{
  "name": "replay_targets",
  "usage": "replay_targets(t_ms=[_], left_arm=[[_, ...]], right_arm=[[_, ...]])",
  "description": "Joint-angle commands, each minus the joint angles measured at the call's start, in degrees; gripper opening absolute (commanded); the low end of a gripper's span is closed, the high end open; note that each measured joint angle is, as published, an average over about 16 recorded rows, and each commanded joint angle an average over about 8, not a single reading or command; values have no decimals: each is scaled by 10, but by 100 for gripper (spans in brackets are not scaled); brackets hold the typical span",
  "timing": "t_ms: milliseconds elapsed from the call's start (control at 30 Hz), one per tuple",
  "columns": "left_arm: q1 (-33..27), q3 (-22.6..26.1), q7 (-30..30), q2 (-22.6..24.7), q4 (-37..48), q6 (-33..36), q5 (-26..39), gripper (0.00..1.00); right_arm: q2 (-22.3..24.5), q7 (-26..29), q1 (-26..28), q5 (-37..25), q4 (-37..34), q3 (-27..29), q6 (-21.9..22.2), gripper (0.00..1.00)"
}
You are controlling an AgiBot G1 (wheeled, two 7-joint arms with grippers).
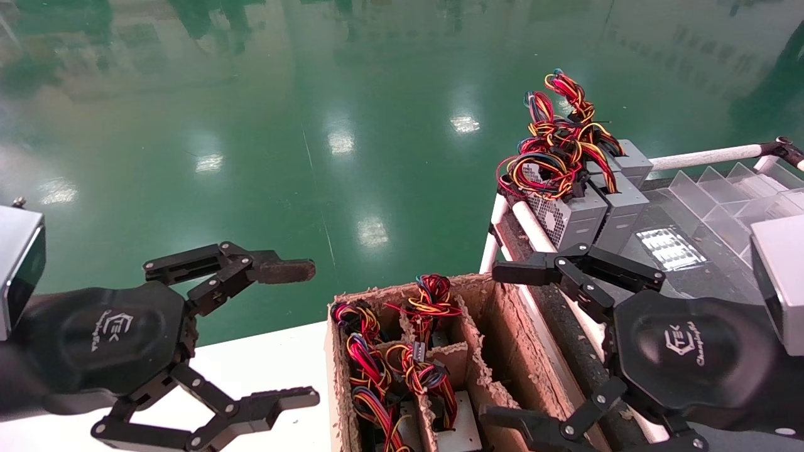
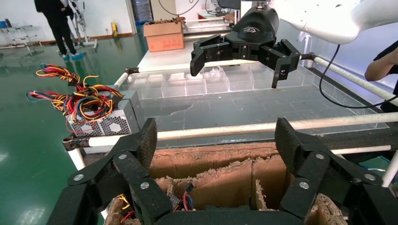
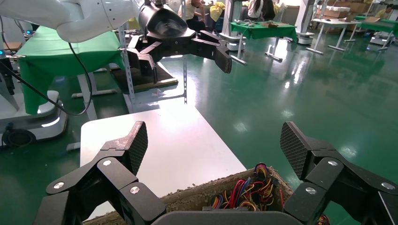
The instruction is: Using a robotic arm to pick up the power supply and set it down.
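Observation:
Several power supplies (image 1: 419, 370) stand in the compartments of a worn cardboard box (image 1: 483, 370), their red, orange and yellow wire loops upward. More grey power supplies (image 1: 568, 220) with wire bundles sit on the rack's corner beyond it, and show in the left wrist view as grey power supplies (image 2: 110, 123). My right gripper (image 1: 502, 345) hovers open over the box's right side, holding nothing, with the box's wires (image 3: 246, 190) below its jaws. At the box's left, over the white table, my left gripper (image 1: 301, 336) is also open and empty, one fingertip pad (image 1: 286, 271) worn brown.
A rack with white pipe rails (image 1: 703, 156) and clear plastic divider trays (image 1: 735, 188) stands on the right behind the box. The white table (image 1: 264, 364) lies left of the box. Green floor (image 1: 352, 125) stretches beyond. A person's arm (image 2: 382, 65) shows beside the rack.

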Motion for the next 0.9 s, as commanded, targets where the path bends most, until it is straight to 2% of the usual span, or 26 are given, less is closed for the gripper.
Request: replay_targets(t_ms=[33,900], left_arm=[[0,0,0,0,0,0,0,0],[0,0,0,0,0,0,0,0]], right_arm=[[0,0,0,0,0,0,0,100],[0,0,0,0,0,0,0,100]])
